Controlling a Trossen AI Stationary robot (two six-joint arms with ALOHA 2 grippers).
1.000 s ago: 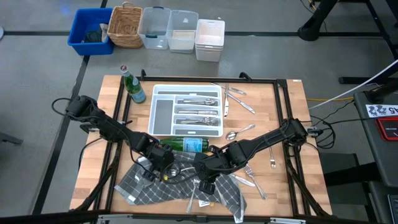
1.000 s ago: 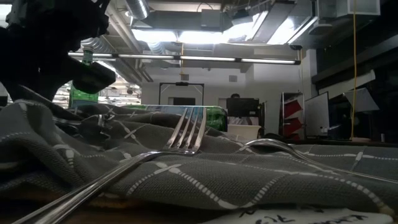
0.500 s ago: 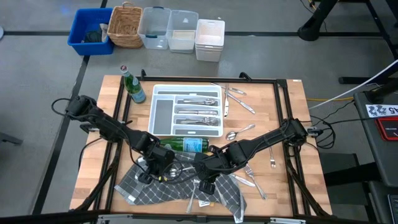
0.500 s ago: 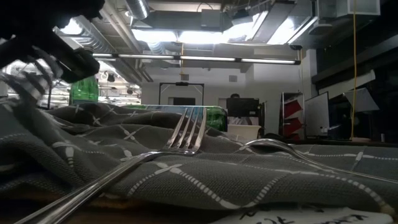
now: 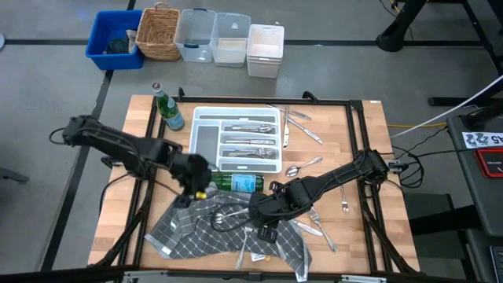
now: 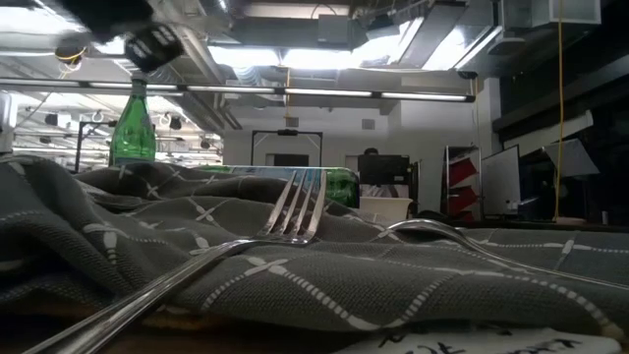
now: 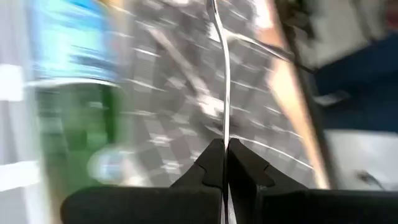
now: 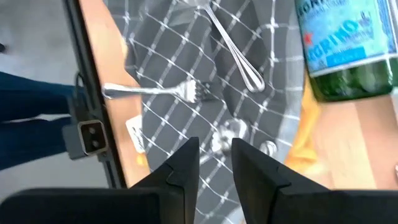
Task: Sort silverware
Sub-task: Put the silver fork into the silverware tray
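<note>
**Desk:** What are you looking at on the table, and how far is the sorting getting?

**Caption:** You are watching a job roughly partway through. The white tray is already holding silverware in its three right-hand slots, while its long left compartment is looking bare. Much is still lying loose: several pieces on the grey checked cloth, among them a fork and a spoon, more on the bare wood to the right of the tray, and a few near the right arm.

**Desk:** And the arms?

**Caption:** The left gripper is hovering above the cloth's upper edge, just beside the lying green bottle; its jaws are pinching tight on one slim piece of silverware, whose type you cannot tell from here. The right gripper is hanging over the cloth with its fingers parted and holding nothing. A second bottle is standing at the tray's far-left corner.
</note>
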